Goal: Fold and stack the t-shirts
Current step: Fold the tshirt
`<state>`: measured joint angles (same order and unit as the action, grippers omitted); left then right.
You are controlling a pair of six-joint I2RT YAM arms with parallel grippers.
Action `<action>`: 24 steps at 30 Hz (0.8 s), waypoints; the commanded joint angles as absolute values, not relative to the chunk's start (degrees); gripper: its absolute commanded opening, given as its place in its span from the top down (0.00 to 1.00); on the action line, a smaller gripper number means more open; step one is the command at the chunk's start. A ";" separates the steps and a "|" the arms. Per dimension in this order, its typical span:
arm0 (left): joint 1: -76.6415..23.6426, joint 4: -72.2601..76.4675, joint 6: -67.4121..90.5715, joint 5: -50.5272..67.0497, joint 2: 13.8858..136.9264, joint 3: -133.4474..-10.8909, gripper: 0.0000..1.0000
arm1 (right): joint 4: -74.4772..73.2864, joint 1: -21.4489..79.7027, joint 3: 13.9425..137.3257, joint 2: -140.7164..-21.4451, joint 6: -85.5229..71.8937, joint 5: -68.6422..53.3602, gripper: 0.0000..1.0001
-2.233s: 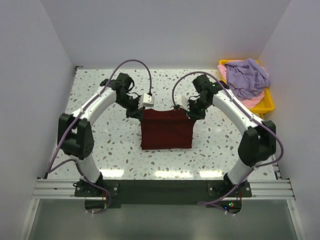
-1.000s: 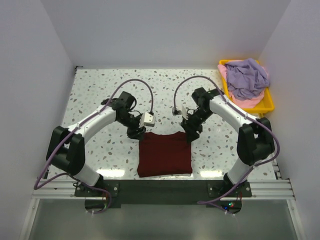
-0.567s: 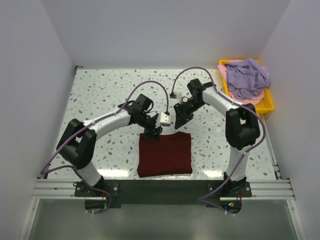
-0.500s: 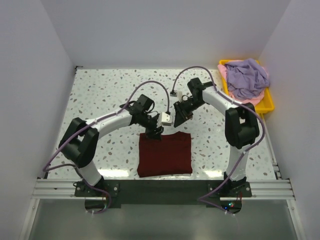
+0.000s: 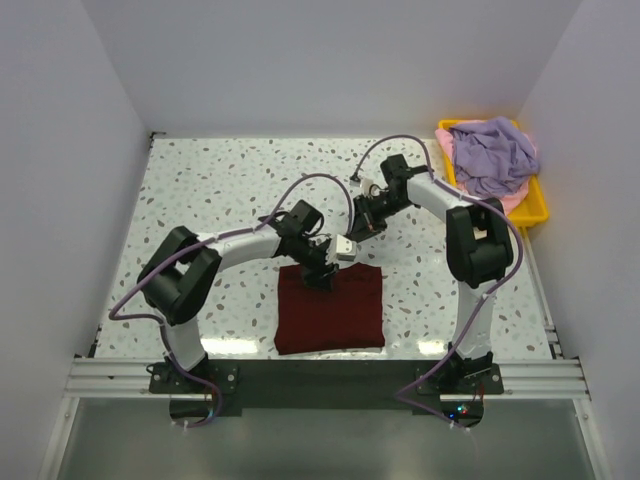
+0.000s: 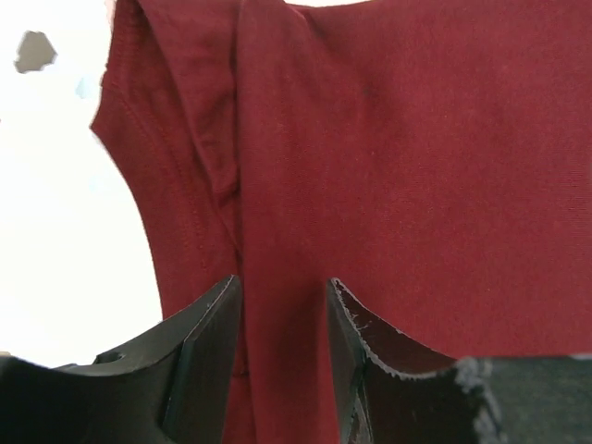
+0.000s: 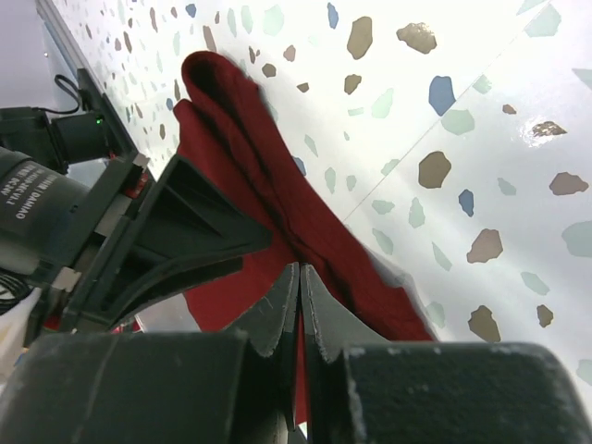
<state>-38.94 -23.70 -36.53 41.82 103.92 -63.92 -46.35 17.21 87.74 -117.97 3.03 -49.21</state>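
Observation:
The dark maroon t-shirt (image 5: 330,310) lies folded into a rectangle near the table's front edge. My left gripper (image 5: 322,272) is open just over the middle of its far edge. In the left wrist view the maroon cloth (image 6: 416,166) fills the frame, and the left gripper (image 6: 282,282) has its jaws apart over a fold. My right gripper (image 5: 360,226) is shut and empty, above bare table beyond the shirt. The right wrist view shows the right gripper (image 7: 299,268) closed, with the shirt (image 7: 240,139) ahead of it. The lavender t-shirt (image 5: 492,152) lies crumpled on the pale pink one (image 5: 500,203).
A yellow tray (image 5: 535,212) holding the two crumpled shirts stands at the back right corner. White walls close in the speckled table (image 5: 200,190) on three sides. The left arm's dark gripper body (image 7: 166,231) shows close in front of the right wrist camera.
Both grippers dragged the maroon shirt toward the front edge and let it go. The left gripper then moved right to the middle of the shirt's far edge. The right gripper drew back toward the far side.

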 commanded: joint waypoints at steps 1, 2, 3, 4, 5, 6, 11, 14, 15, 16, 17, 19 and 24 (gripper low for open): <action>-39.37 -20.57 -35.77 41.40 104.24 -63.20 0.54 | -45.70 17.40 88.77 -117.33 2.45 -50.89 0.96; -39.37 -20.48 -35.86 41.22 104.33 -63.19 0.55 | -46.05 17.32 88.68 -117.42 2.90 -50.71 0.96; -39.37 -20.57 -36.03 40.96 104.50 -63.19 0.56 | -46.32 17.31 88.68 -117.42 3.34 -50.71 0.96; -39.37 -20.74 -36.21 41.04 104.50 -63.28 0.59 | -46.93 17.31 88.59 -117.25 4.04 -50.54 0.96; -39.37 -21.18 -36.56 41.04 104.41 -63.28 0.62 | -47.02 17.40 88.51 -117.16 4.39 -50.45 0.97; -39.46 -21.44 -36.82 41.13 104.15 -63.28 0.65 | -47.28 17.32 88.51 -117.16 4.83 -50.36 0.97; -39.73 -23.64 -38.49 41.22 103.19 -63.37 0.87 | -47.64 17.32 88.51 -117.25 5.36 -50.54 0.97; -39.90 -24.69 -38.50 41.57 102.83 -63.63 0.92 | -47.72 17.31 88.68 -117.25 5.62 -50.45 0.98; -39.99 -24.87 -38.32 41.66 102.83 -63.63 0.92 | -48.16 17.40 88.59 -117.07 5.97 -50.36 0.98; -40.08 -24.87 -38.23 41.57 102.83 -63.55 0.92 | -48.34 17.32 88.51 -117.16 6.50 -50.10 0.98; -40.17 -24.96 -38.23 41.57 102.83 -63.46 0.92 | -48.51 17.40 88.42 -116.98 6.68 -50.10 0.98; -40.25 -25.05 -38.32 41.48 103.09 -63.28 0.93 | -48.78 17.40 88.24 -116.72 7.21 -50.10 0.98; -40.52 -24.96 -37.97 41.31 101.43 -63.20 1.00 | -48.69 17.40 88.59 -116.46 6.95 -50.97 1.00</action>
<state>-39.99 -24.71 -37.30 40.40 104.27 -63.42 -47.99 17.23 87.74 -117.97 6.07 -49.10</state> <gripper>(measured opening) 0.016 0.012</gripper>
